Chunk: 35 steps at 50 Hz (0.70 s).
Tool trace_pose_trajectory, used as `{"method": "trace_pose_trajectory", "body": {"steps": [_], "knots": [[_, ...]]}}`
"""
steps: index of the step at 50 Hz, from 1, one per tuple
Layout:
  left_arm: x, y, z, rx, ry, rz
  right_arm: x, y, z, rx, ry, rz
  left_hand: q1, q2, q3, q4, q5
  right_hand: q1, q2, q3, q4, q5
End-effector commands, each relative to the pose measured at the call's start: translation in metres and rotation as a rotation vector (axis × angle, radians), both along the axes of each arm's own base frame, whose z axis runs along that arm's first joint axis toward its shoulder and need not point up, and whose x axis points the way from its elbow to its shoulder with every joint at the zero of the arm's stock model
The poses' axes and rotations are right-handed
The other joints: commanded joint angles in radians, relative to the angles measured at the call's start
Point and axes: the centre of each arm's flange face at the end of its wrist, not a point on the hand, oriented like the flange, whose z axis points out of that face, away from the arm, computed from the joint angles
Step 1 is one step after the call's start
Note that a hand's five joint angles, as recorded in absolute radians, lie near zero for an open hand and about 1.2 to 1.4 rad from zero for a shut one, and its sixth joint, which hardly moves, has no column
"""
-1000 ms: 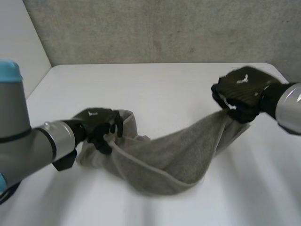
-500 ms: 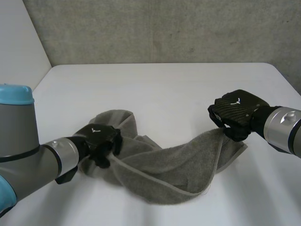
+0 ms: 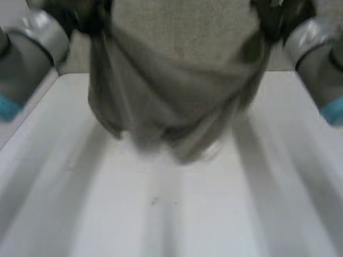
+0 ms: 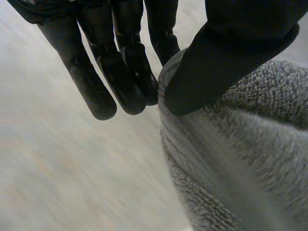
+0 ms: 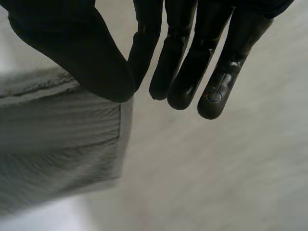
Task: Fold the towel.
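Fingers (image 4: 126, 72) of left hand (image 4: 231, 53) and right hand (image 5: 72, 48) pinch towel (image 3: 171, 96) corners aloft.

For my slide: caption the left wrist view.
Left hand pinches the towel between thumb and fingers.

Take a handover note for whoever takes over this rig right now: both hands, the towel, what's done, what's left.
Left hand: shut on the towel, thumb and fingers pinching its upper edge.
Right hand: shut on the towel, pinching near a top corner.
Towel: hangs spread between the two hands, over the white table.
Done: towel gripped and held up.
Left: no fold visible yet; probably lay it flat, then fold it.
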Motion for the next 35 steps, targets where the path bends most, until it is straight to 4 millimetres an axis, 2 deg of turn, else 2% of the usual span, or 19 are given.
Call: {"method": "trace_pose_trajectory", "body": {"steps": [1, 5, 7, 8, 10, 11, 12, 13, 14, 15, 16, 18, 19, 20, 21, 22, 23, 27, 35], "knots": [[0.017, -0.018, 0.081, -0.355, 0.252, 0.179, -0.016, 0.019, 0.088, -0.374, -0.336, 0.039, 0.226, 0.18, 0.181, 0.179, 0.201, 0.435, 0.224, 0.209, 0.202, 0.235], [0.019, -0.019, 0.068, -0.328, 0.259, 0.194, -0.014, 0.019, 0.07, -0.321, -0.303, 0.047, 0.226, 0.18, 0.181, 0.179, 0.201, 0.435, 0.224, 0.209, 0.202, 0.235], [0.023, -0.019, 0.041, -0.242, 0.218, 0.191, -0.012, 0.017, 0.038, -0.211, -0.251, 0.055, 0.226, 0.18, 0.181, 0.179, 0.201, 0.435, 0.224, 0.209, 0.202, 0.235], [0.023, -0.019, 0.041, -0.242, 0.217, 0.191, -0.012, 0.017, 0.038, -0.21, -0.25, 0.055, 0.226, 0.18, 0.181, 0.179, 0.201, 0.435, 0.224, 0.209, 0.202, 0.235], [0.023, -0.02, -0.008, -0.109, 0.138, 0.179, -0.009, 0.019, 0.003, -0.076, -0.176, 0.071, 0.226, 0.18, 0.181, 0.179, 0.201, 0.435, 0.224, 0.209, 0.202, 0.235], [0.023, -0.02, -0.008, -0.109, 0.137, 0.179, -0.009, 0.019, 0.003, -0.075, -0.175, 0.071, 0.226, 0.18, 0.181, 0.179, 0.201, 0.435, 0.224, 0.209, 0.202, 0.235], [0.022, -0.018, -0.033, -0.04, 0.099, 0.167, -0.009, 0.021, -0.014, -0.006, -0.134, 0.071, 0.226, 0.18, 0.181, 0.179, 0.201, 0.435, 0.224, 0.209, 0.202, 0.235], [0.022, -0.018, -0.033, -0.039, 0.099, 0.167, -0.01, 0.023, -0.033, 0.069, -0.088, 0.064, 0.226, 0.18, 0.181, 0.179, 0.201, 0.435, 0.224, 0.209, 0.202, 0.235], [0.022, -0.014, -0.063, 0.042, 0.057, 0.158, -0.01, 0.023, -0.033, 0.07, -0.088, 0.063, 0.226, 0.18, 0.181, 0.179, 0.201, 0.435, 0.224, 0.209, 0.202, 0.235], [0.023, -0.007, -0.09, 0.119, 0.018, 0.148, -0.011, 0.025, -0.055, 0.149, -0.035, 0.054, 0.226, 0.18, 0.181, 0.179, 0.201, 0.435, 0.224, 0.209, 0.202, 0.235], [0.023, -0.007, -0.091, 0.12, 0.018, 0.147, -0.012, 0.025, -0.055, 0.15, -0.034, 0.054, 0.226, 0.18, 0.181, 0.179, 0.201, 0.435, 0.224, 0.209, 0.202, 0.235], [0.029, 0.009, -0.142, 0.265, -0.055, 0.15, -0.019, 0.031, -0.101, 0.324, 0.087, 0.023, 0.226, 0.18, 0.181, 0.179, 0.201, 0.435, 0.224, 0.209, 0.202, 0.235], [0.029, 0.009, -0.142, 0.265, -0.055, 0.15, -0.019, 0.031, -0.101, 0.325, 0.088, 0.023, 0.226, 0.18, 0.181, 0.179, 0.201, 0.435, 0.224, 0.209, 0.202, 0.235], [0.032, 0.019, -0.166, 0.334, -0.092, 0.148, -0.022, 0.037, -0.126, 0.415, 0.154, 0.02, 0.226, 0.18, 0.181, 0.179, 0.201, 0.435, 0.224, 0.209, 0.202, 0.235], [0.032, 0.019, -0.166, 0.334, -0.092, 0.148, -0.025, 0.045, -0.152, 0.511, 0.223, 0.02, 0.226, 0.18, 0.181, 0.179, 0.201, 0.435, 0.224, 0.209, 0.202, 0.235], [0.035, 0.034, -0.196, 0.418, -0.142, 0.141, -0.028, 0.054, -0.177, 0.606, 0.299, 0.023, 0.226, 0.18, 0.181, 0.179, 0.201, 0.435, 0.224, 0.209, 0.202, 0.235], [0.037, 0.042, -0.211, 0.464, -0.174, 0.135, -0.028, 0.054, -0.178, 0.607, 0.299, 0.023, 0.226, 0.18, 0.181, 0.179, 0.201, 0.435, 0.224, 0.209, 0.202, 0.235], [0.042, 0.059, -0.244, 0.558, -0.254, 0.13, -0.039, 0.081, -0.225, 0.798, 0.438, 0.047, 0.226, 0.18, 0.181, 0.179, 0.201, 0.435, 0.224, 0.209, 0.202, 0.235], [0.049, 0.07, -0.244, 0.57, -0.279, 0.137, -0.051, 0.08, -0.229, 0.815, 0.379, 0.025, 0.226, 0.18, 0.181, 0.179, 0.201, 0.435, 0.224, 0.209, 0.202, 0.235]]}}
